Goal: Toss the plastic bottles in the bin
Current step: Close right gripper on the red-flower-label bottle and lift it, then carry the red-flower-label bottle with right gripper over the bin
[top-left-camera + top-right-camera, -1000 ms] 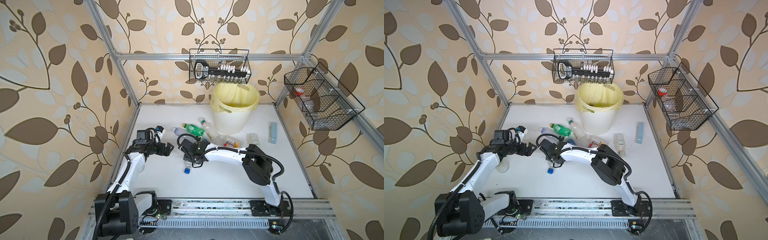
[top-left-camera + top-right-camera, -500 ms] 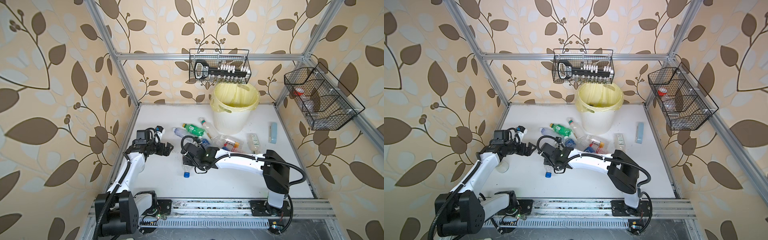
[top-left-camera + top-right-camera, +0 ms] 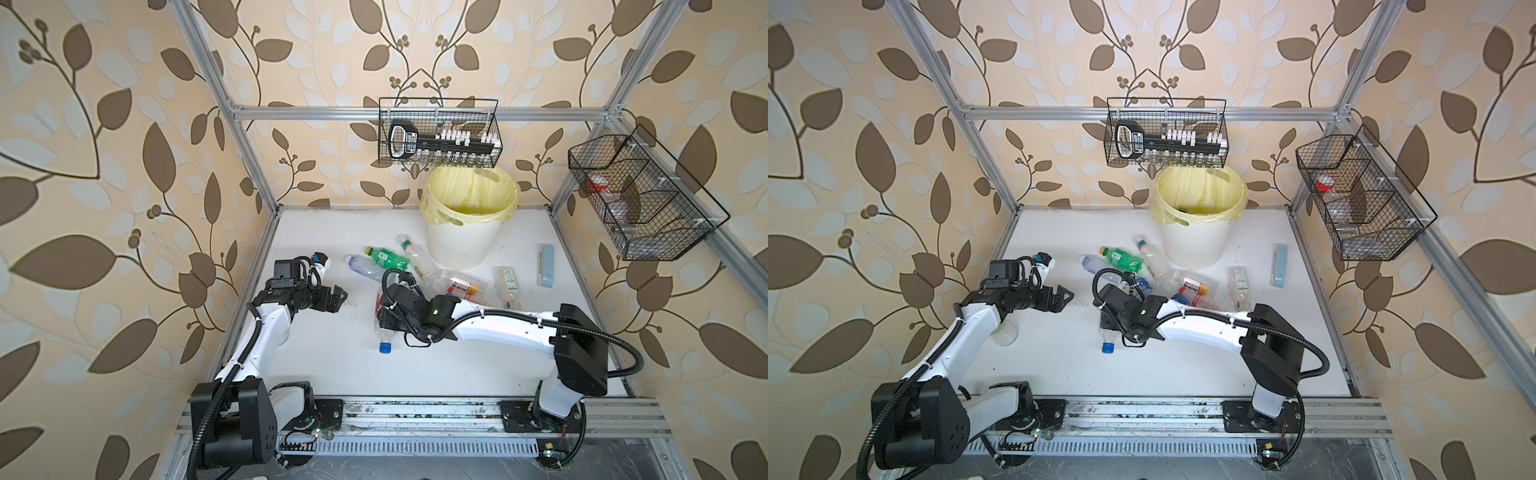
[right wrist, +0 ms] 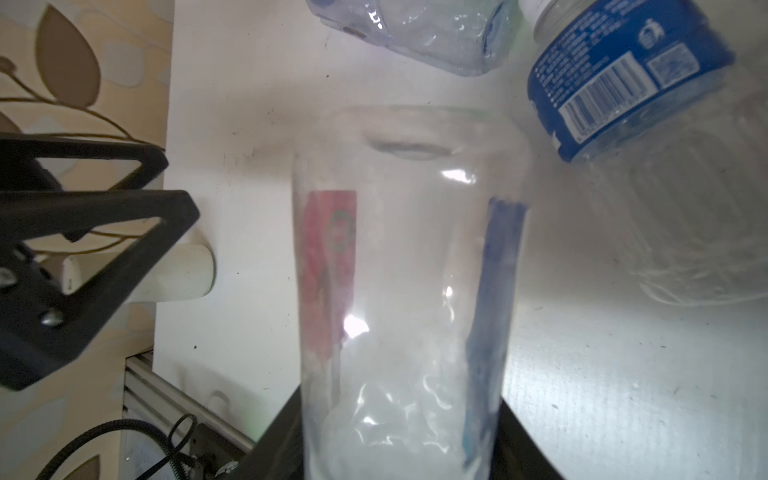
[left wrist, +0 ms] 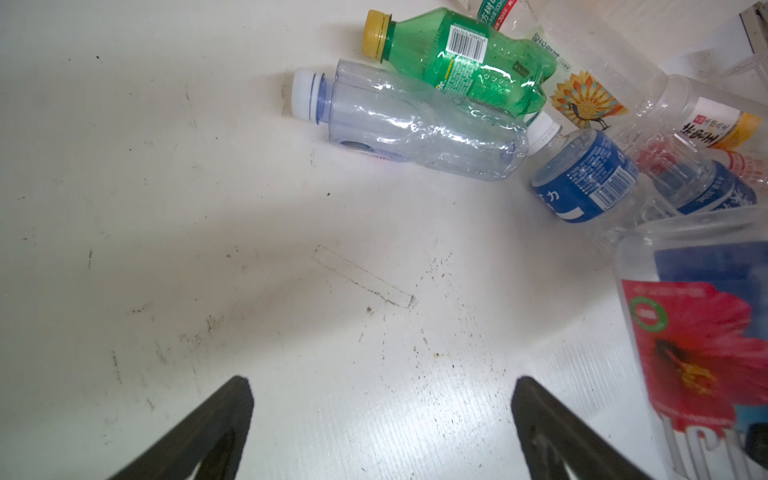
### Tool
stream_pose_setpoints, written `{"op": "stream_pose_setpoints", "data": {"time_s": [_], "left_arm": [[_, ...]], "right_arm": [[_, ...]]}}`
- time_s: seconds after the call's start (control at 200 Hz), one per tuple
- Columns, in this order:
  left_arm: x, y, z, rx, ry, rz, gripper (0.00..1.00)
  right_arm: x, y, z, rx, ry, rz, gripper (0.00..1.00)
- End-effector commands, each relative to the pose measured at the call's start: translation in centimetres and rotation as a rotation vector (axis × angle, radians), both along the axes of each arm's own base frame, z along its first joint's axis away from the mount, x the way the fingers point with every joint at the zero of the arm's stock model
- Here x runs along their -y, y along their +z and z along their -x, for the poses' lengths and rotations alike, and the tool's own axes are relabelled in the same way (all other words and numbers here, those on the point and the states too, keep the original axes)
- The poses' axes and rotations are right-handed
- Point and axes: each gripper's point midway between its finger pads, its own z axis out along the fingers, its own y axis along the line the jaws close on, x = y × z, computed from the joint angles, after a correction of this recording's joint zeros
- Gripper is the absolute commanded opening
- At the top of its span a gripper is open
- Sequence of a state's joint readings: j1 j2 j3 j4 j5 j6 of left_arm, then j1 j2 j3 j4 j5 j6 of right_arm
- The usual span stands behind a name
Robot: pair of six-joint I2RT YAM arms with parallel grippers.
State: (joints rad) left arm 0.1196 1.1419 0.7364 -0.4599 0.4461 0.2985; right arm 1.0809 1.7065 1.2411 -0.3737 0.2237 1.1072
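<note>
My right gripper (image 3: 388, 316) (image 4: 399, 415) is shut on a clear plastic bottle (image 3: 383, 332) (image 3: 1105, 331) (image 4: 407, 257) with a red and blue label, its blue cap pointing toward the table's front. That bottle also shows in the left wrist view (image 5: 698, 353). My left gripper (image 3: 333, 297) (image 5: 380, 382) hangs open and empty over bare table to its left. Several more bottles lie behind: a green one (image 3: 386, 257) (image 5: 457, 58), a clear bluish one (image 3: 363, 266) (image 5: 415, 124), a blue-labelled one (image 5: 586, 183) (image 4: 615, 75). The bin (image 3: 461, 245) (image 3: 1192, 245) stands at the back.
A pale-blue case (image 3: 545, 259) lies at the right, a clear bottle (image 3: 509, 284) beside it. Black wire baskets hang on the back rail (image 3: 440, 133) and the right rail (image 3: 640, 199). A white cylinder (image 3: 1005, 334) lies under my left arm.
My right jaws have closed a little further on the bottle, the bottle has shifted slightly toward the table's front, and the right arm's elbow has swung out to the right. The left arm has not moved.
</note>
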Motion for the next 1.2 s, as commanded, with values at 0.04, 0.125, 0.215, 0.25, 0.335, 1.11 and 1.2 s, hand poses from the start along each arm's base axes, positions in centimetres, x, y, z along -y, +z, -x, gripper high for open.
{"op": "stream_pose_setpoints", "data": {"time_s": [0.04,0.125,0.215,0.25,0.335,1.11,1.2], "left_arm": [[0.2,0.0,0.2,0.003,-0.028,0.009,0.99],[0.2,-0.1,0.3,0.000,-0.028,0.009,0.99],[0.2,-0.1,0.2,-0.001,-0.029,0.009,0.99],[0.2,-0.1,0.3,-0.004,-0.028,0.009,0.99],[0.2,-0.1,0.2,-0.006,-0.030,0.010,0.99],[0.2,-0.3,0.2,-0.019,-0.033,0.011,0.99],[0.2,-0.3,0.2,-0.020,-0.030,0.010,0.99]], "right_arm": [[2.1,1.2,-0.2,0.026,-0.006,-0.005,0.52],[3.5,2.1,-0.5,0.051,-0.023,-0.011,0.52],[5.1,3.0,-0.8,0.084,-0.048,-0.020,0.52],[5.8,3.4,-0.9,0.097,-0.057,-0.028,0.52],[7.3,4.4,-1.1,0.129,-0.079,-0.050,0.52],[16.0,15.6,-3.5,0.370,-0.196,-0.174,0.51],[17.1,17.1,-3.7,0.406,-0.218,-0.169,0.51]]}}
